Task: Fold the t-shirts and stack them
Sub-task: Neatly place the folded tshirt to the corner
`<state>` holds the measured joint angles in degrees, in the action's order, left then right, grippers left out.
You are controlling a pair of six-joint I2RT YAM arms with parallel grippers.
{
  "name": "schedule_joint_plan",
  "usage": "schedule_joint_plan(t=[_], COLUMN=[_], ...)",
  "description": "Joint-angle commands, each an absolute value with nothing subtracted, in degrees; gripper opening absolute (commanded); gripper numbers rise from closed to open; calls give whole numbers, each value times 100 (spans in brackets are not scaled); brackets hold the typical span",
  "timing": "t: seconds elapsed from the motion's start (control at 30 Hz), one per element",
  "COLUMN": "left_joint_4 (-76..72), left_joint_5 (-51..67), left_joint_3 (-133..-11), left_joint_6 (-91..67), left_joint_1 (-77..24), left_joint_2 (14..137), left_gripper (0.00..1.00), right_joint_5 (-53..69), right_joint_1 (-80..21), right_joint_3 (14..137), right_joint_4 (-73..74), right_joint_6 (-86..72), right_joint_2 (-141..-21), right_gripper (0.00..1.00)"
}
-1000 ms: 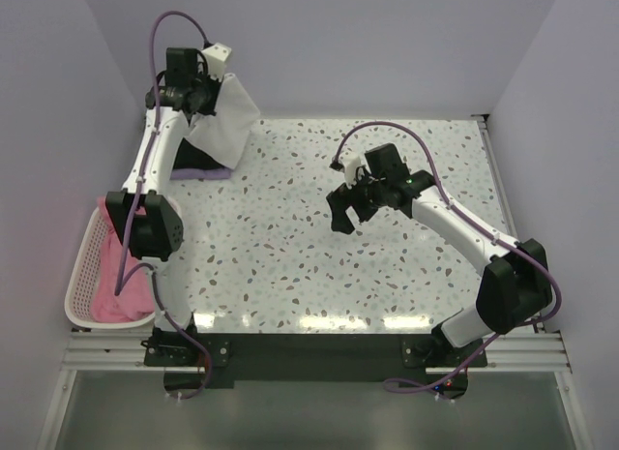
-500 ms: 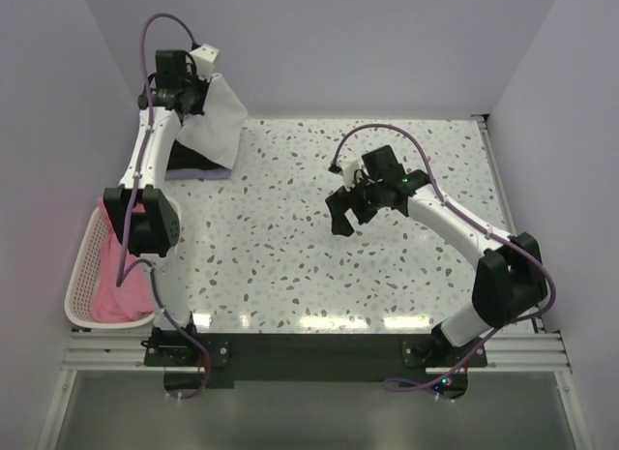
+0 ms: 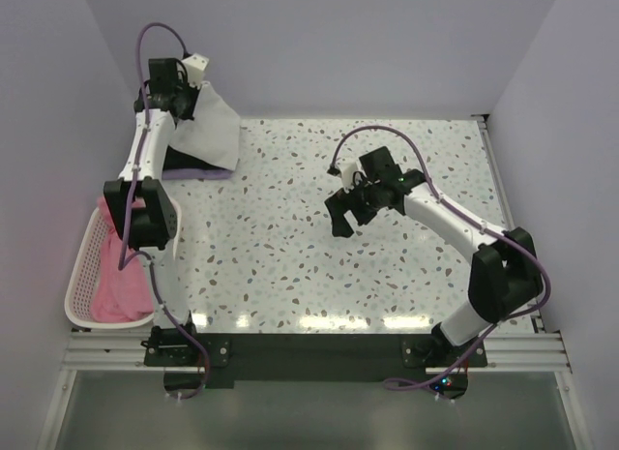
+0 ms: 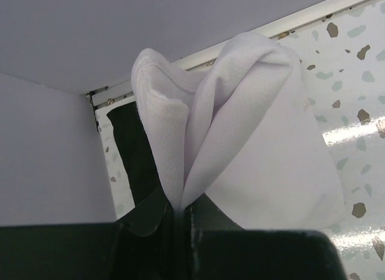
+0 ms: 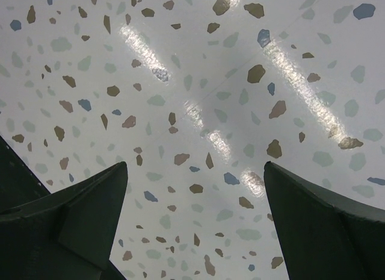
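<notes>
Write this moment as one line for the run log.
left gripper: shut on white shirt, held over pile | right gripper: open, empty, above table | basket: pink shirts inside

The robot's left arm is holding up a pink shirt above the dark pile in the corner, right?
Not quite: the shirt pinched in the left gripper is white, not pink, as the left wrist view shows. It does hang above the dark pile in the corner.

Bright overhead light, glare on tabletop (image 5: pixel 144 51)
</notes>
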<state>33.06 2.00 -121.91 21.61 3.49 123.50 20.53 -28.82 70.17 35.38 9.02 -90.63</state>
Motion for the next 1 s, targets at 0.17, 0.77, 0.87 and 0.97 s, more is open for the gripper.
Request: schedule_joint_plan(t=[0.17, 0.77, 0.87, 0.97], left_joint_4=[2540, 2645, 2838, 3241], left_joint_5=[79, -89, -26, 263], left_joint_3=[-12217, -12629, -12656, -12647], left_joint_6=[2636, 2656, 2348, 2154], left_joint_1=[527, 888, 967, 993], left_joint_2=[12586, 12895, 12483, 12042], left_gripper=[0, 100, 100, 100], right_joint_5=[2048, 2048, 2021, 2065], right_joint_1=[-2856, -2865, -2839, -2760], right_joint_3=[7286, 7506, 7506, 7445], right_joint_4=[3603, 3770, 3806, 3788], right_joint_6=[879, 861, 879, 844], right_joint_2=[-9228, -9255, -9098, -8939], right_gripper=[99, 99, 99, 99])
